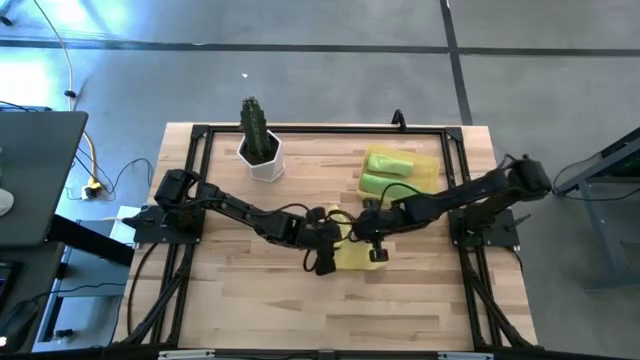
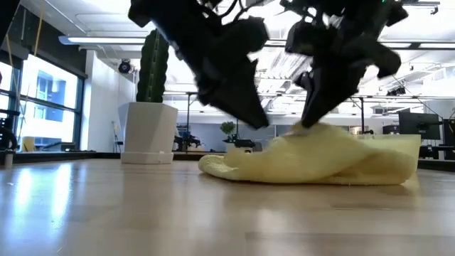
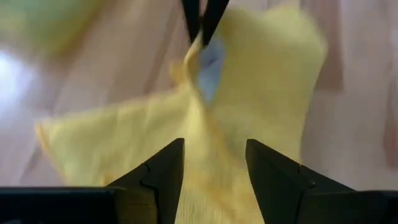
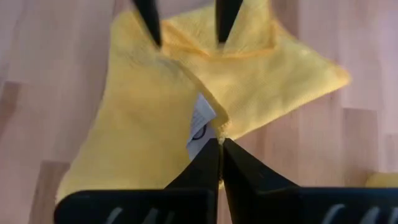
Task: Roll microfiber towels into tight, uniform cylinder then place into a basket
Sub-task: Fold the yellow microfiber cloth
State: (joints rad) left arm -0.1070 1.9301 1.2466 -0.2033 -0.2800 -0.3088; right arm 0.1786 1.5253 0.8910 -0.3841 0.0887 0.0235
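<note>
A bright yellow towel (image 1: 353, 256) lies crumpled at the table's middle, one part pulled up into a peak (image 2: 320, 131) and the rest flat on the wood. My right gripper (image 4: 219, 142) is shut on that peak. My left gripper (image 3: 214, 146) is open at the towel's left side, its fingers in the air above the cloth, with none between them. Two rolled lime green towels (image 1: 388, 172) lie side by side in the yellow basket (image 1: 432, 165) at the far right. My right gripper pinches a raised fold of the yellow towel beside its white label (image 4: 202, 127) between its two fingers. The fingers slant down from the table's right side. The cloth rises to them like a tent, and its outer parts (image 2: 227, 169) stay on the table. My left gripper has no cloth between its open fingers.
A white pot with a green cactus (image 1: 262, 150) stands at the far left of the table. The basket sits just beyond the right gripper. Bare wood lies toward the near edge (image 1: 330, 315). A black frame runs around the tabletop.
</note>
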